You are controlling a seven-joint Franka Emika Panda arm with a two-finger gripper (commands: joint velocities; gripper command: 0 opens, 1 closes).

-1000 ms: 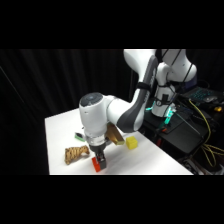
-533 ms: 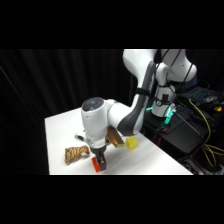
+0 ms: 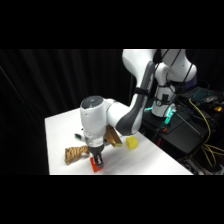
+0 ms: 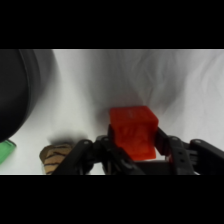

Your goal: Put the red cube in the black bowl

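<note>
Reaching down at the lower left of the side view, the gripper [image 3: 96, 161] stood over the red cube [image 3: 94, 165] near the white table's [image 3: 150, 160] front edge. Wrist view: red cube [image 4: 133, 132] at lower centre, set between the two black fingers [image 4: 112, 142], which flanked both its sides; whether they actually pressed it could not be told. Black bowl [image 4: 20, 90] at upper left edge, well apart from the cube. Striped brown item [image 3: 75, 154] left of gripper. Yellow cube [image 3: 132, 144] to its right (side view only). Green block [image 4: 5, 151] at left edge, just below the bowl.
</note>
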